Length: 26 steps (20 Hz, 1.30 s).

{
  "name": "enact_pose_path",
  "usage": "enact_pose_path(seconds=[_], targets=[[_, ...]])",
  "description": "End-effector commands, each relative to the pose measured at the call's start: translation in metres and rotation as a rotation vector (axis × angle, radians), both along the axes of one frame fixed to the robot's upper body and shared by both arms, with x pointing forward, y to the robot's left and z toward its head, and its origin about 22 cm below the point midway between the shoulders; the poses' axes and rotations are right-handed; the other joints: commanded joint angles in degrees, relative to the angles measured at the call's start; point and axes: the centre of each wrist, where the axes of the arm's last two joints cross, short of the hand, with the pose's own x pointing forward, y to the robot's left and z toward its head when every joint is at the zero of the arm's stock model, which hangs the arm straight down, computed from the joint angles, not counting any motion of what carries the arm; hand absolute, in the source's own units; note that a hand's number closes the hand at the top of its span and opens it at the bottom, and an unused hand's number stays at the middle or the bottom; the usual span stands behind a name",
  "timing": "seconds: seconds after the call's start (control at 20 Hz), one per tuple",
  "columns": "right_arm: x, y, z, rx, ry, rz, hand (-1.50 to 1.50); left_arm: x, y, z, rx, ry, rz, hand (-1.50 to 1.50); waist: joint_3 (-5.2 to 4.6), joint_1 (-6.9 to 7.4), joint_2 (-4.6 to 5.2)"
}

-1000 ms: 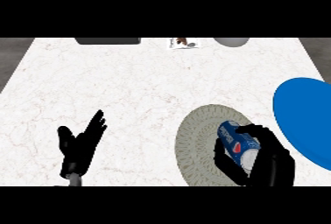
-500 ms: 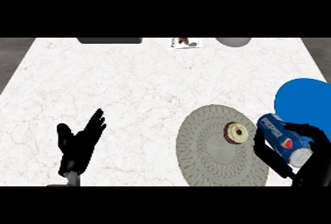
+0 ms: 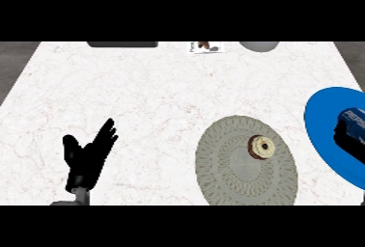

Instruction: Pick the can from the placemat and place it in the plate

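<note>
Resting near the view's lower left, the left hand [image 3: 87,159] shows its fingers straight and spread, held above the pale marbled counter [image 3: 143,96] and touching nothing. To its right lies the round grey placemat [image 3: 228,181], bearing a small doughnut-like ring [image 3: 261,146] near its upper right. Just beyond the placemat's right rim sits the blue plate [image 3: 324,126], cut off by the view's right edge. Over the plate, at that same edge, the can [image 3: 354,116] shows only as a blue patch with white markings, and the right hand [image 3: 348,139] is a dark shape around it; I cannot tell how its fingers stand. Along the counter's far edge lie a dark flat object [image 3: 122,44], a small card-like item [image 3: 205,47] and a grey rounded object [image 3: 259,46].
</note>
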Motion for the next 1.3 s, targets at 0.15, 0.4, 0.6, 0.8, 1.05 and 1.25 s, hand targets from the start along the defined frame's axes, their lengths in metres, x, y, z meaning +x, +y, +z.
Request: enact_pose_path(seconds=[0.15,0.4,0.6,0.8,1.05,1.25], targets=[[0.022,-0.068,-0.03,-0.006,-0.008,-0.022,1.5,-0.012,-0.001,-0.006,-0.005,0.01,-0.008,0.0,0.02,0.37,0.07],[0.032,-0.136,-0.001,0.013,-0.032,-0.024,1.5,0.001,0.0,-0.001,0.002,0.007,-0.017,0.0,0.04,0.55,0.2],[0.011,-0.144,-0.046,0.101,0.412,-0.053,-1.5,0.012,-0.009,0.01,-0.006,-0.013,-0.048,0.0,0.15,2.34,1.04],[0.051,-0.133,-0.041,0.195,0.389,0.065,-1.5,0.016,0.0,0.005,0.015,-0.016,-0.061,0.0,0.22,2.78,1.0],[0.043,-0.144,-0.047,0.219,0.213,0.2,-1.5,0.015,-0.01,0.004,0.008,-0.005,-0.047,0.0,0.26,1.62,0.75],[0.052,-0.139,-0.043,0.255,-0.005,0.18,-1.5,0.001,-0.005,-0.009,0.013,-0.001,-0.028,0.0,0.17,1.27,0.51]])
